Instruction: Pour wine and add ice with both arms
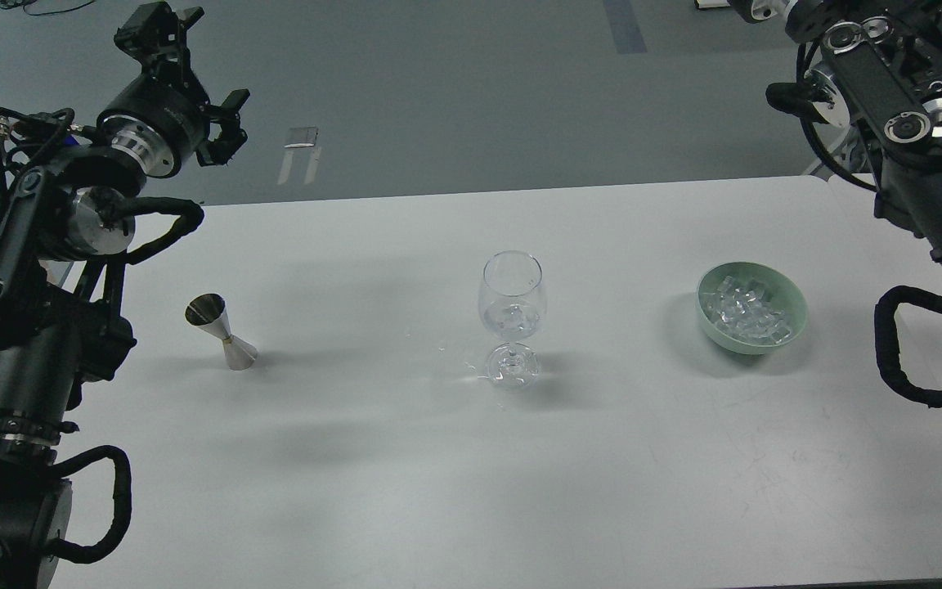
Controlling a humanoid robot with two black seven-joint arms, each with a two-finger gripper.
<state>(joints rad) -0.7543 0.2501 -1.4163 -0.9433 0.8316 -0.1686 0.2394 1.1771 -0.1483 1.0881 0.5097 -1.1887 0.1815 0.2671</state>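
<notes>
A steel jigger [222, 331], stemmed glass [512, 315] and green bowl [794, 315] stand on the white table [438, 474].

So we've got one steel jigger [221, 332], one stemmed glass [512, 327] and one green bowl [753, 307]. The bowl holds a pile of ice cubes [742, 313], too many to count. Two black arms [38, 311].

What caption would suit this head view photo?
Jigger, stemmed glass and bowl of ice stand on a white table between two raised arms.
</notes>
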